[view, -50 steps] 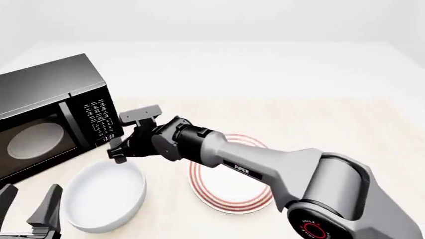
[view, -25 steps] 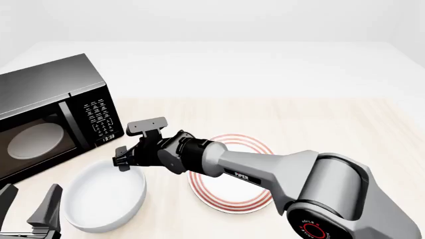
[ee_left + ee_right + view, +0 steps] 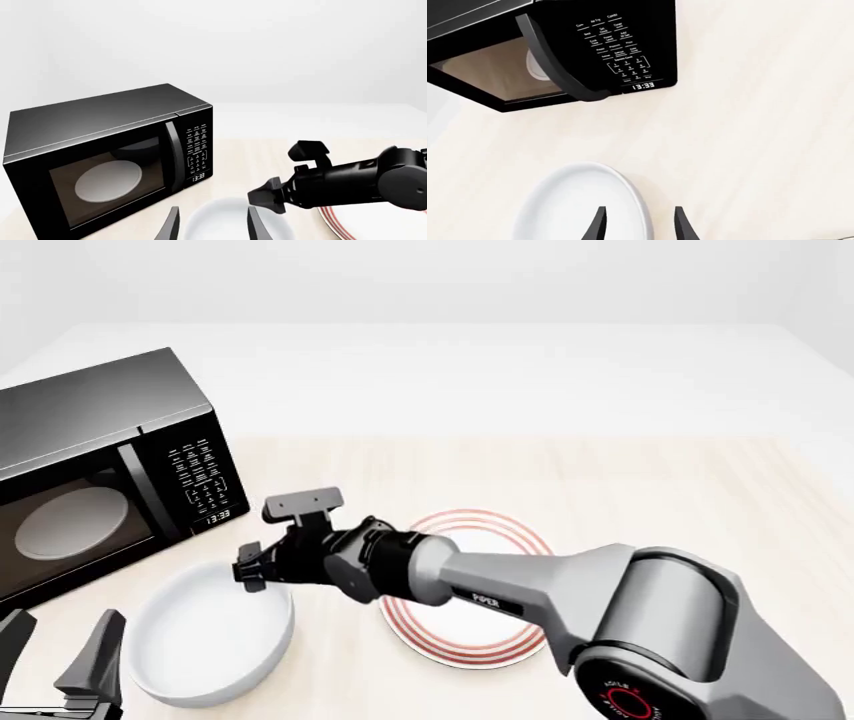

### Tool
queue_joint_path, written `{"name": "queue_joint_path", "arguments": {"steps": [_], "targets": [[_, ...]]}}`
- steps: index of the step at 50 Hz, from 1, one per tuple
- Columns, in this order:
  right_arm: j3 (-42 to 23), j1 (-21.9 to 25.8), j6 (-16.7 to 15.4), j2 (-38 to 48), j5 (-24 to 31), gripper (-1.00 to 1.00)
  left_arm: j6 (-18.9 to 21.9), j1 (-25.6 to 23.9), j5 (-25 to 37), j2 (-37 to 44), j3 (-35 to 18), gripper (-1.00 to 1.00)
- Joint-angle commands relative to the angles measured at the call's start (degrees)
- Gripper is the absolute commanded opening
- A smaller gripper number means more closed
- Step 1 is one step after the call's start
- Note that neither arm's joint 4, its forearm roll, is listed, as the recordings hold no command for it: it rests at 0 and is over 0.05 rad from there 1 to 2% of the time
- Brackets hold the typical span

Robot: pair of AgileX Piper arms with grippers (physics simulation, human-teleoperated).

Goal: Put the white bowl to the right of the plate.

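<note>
- Here the plain glossy white deep bowl (image 3: 211,643) sits on the pale wooden table (image 3: 667,500) just in front of the black microwave oven (image 3: 100,465), on the microwave's side of the flat white plate with red rings (image 3: 467,635); bowl and plate lie just beside each other, so the bowl is on the wrong side of the plate for the task.
- The right gripper (image 3: 283,540) reaches across above the plate and hangs over the bowl's rim, on the part nearest the plate and the microwave's keypad.
- In the right wrist view its fingers (image 3: 596,226) stand spread, one over the bowl's inside, the other outside the rim (image 3: 627,190), so the wall lies between them; I judge a straight descent and a squeeze would catch it.
- The left gripper (image 3: 60,665) waits spread and empty at the bowl's other side, below the microwave's door, also near but not engaged.
</note>
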Motion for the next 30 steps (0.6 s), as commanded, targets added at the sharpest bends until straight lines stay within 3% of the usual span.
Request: {"name": "queue_joint_path", "arguments": {"steps": [1,30], "targets": [[1.3,-0.1,1.0,0.5,-2.1,1.00,0.0,0.0,0.0,0.0,0.0,1.00],[3.9,-0.1,3.3,2.1,-6.8,1.00,0.0,0.0,0.0,0.0,0.0,1.00]]}}
